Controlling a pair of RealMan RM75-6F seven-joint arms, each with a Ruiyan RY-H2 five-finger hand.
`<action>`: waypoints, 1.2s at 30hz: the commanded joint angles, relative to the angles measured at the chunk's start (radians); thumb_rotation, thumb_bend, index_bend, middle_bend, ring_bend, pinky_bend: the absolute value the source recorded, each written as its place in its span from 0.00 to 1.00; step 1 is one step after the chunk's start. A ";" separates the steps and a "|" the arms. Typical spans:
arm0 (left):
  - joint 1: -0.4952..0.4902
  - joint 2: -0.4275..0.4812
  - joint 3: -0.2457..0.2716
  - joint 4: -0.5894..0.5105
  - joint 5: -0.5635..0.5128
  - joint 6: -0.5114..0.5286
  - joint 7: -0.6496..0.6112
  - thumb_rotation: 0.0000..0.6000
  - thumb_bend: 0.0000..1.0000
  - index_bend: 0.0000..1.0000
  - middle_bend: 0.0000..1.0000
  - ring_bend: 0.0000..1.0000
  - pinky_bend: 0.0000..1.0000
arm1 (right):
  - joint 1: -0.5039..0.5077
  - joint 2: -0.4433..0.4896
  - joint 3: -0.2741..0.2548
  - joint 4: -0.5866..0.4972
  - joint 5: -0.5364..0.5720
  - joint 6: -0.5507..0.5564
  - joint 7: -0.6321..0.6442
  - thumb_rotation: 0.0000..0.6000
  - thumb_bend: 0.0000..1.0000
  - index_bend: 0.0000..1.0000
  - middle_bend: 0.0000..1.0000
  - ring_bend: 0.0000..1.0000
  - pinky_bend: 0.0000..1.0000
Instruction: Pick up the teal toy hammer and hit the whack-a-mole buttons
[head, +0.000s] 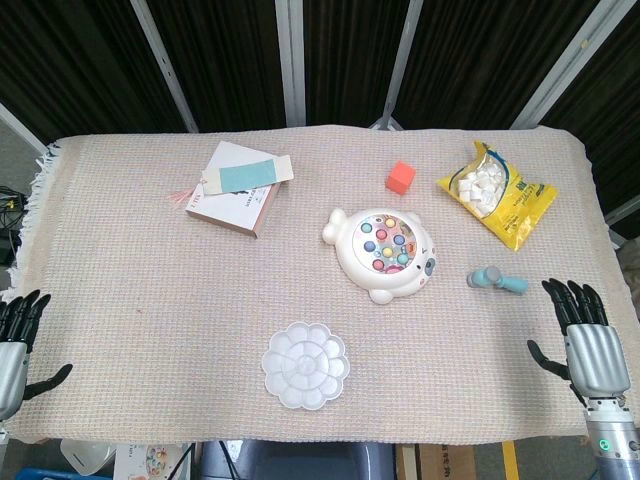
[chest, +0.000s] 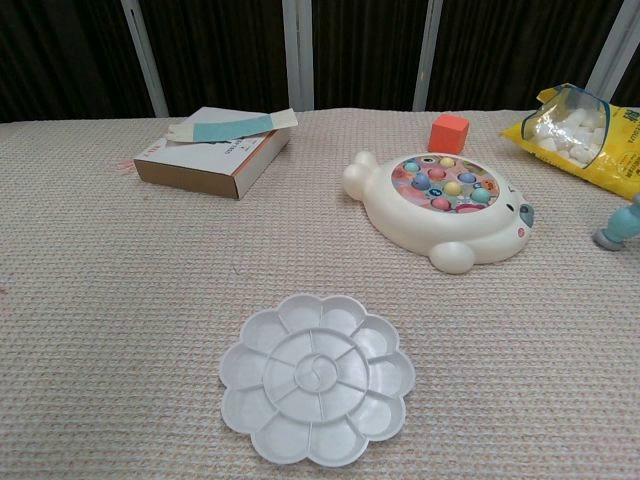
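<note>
The teal toy hammer (head: 497, 280) lies flat on the cloth to the right of the whack-a-mole toy (head: 384, 254); in the chest view only the hammer's head end (chest: 620, 225) shows at the right edge. The toy (chest: 442, 205) is a cream animal shape with coloured round buttons (head: 391, 243) on top. My right hand (head: 586, 340) hovers open at the table's near right corner, fingers spread, a short way in front of the hammer. My left hand (head: 14, 340) hovers open at the near left edge, far from both. Neither hand shows in the chest view.
A white flower-shaped palette (head: 305, 364) sits near the front middle. A flat box with a teal card (head: 238, 185) lies at the back left. An orange cube (head: 401, 177) and a yellow bag of white cubes (head: 497, 192) sit behind the toy.
</note>
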 joint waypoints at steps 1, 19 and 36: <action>-0.001 0.000 0.000 -0.001 0.002 0.000 0.003 1.00 0.15 0.00 0.00 0.00 0.00 | -0.001 0.000 0.001 -0.001 0.000 0.002 0.000 1.00 0.30 0.10 0.13 0.08 0.00; 0.007 -0.001 0.007 -0.002 0.022 0.013 0.007 1.00 0.15 0.00 0.00 0.00 0.00 | 0.023 0.018 -0.002 0.008 -0.029 -0.025 0.028 1.00 0.30 0.10 0.15 0.08 0.01; -0.010 -0.002 0.007 -0.053 0.028 -0.011 0.078 1.00 0.15 0.00 0.00 0.00 0.00 | 0.317 0.112 0.059 0.150 0.109 -0.564 0.214 1.00 0.30 0.10 0.15 0.08 0.01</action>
